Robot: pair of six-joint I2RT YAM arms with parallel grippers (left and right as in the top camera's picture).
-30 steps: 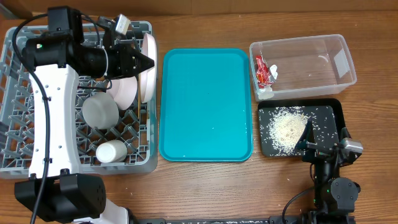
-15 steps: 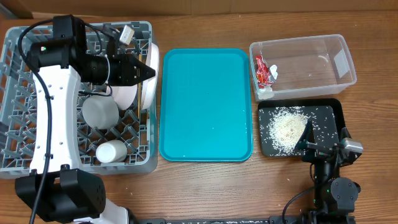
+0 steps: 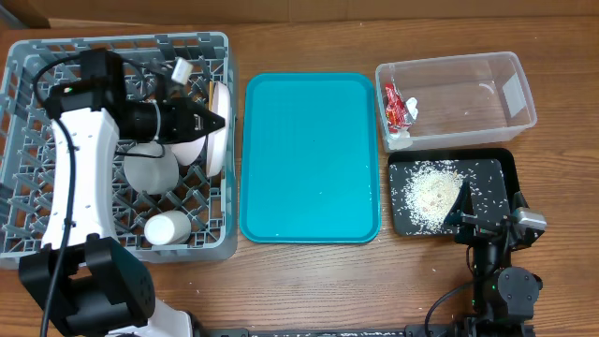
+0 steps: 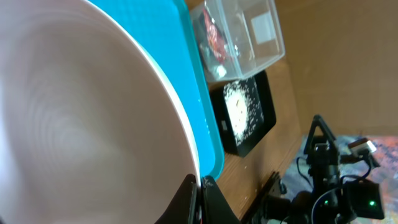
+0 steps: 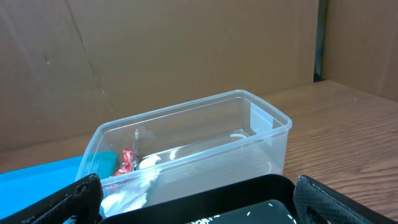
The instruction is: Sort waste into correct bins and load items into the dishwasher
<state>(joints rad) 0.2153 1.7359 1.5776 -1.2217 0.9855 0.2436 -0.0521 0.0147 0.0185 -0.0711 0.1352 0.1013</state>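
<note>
Two fingers (image 4: 185, 202) of the left hand (image 3: 216, 120) are pinching the white plate (image 3: 223, 131), on edge in the dishwasher rack (image 3: 37, 65) near a bowl (image 3: 150, 170) and cup (image 3: 168, 227); the right hand (image 3: 465, 213) is sitting open by the black tray (image 3: 501, 164) of rice (image 3: 432, 192); the packet (image 3: 394, 105) is lying in the clear tub (image 3: 468, 70), so little is looking left

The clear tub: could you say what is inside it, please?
A red packet and a white scrap, at the tub's end nearest the teal tray; nothing covers them.

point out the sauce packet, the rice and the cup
sauce packet (image 3: 394, 105), overhead view, middle of the red wrapper
rice (image 3: 432, 192), overhead view, centre of the pile
cup (image 3: 168, 227), overhead view, middle of its white round end
</note>
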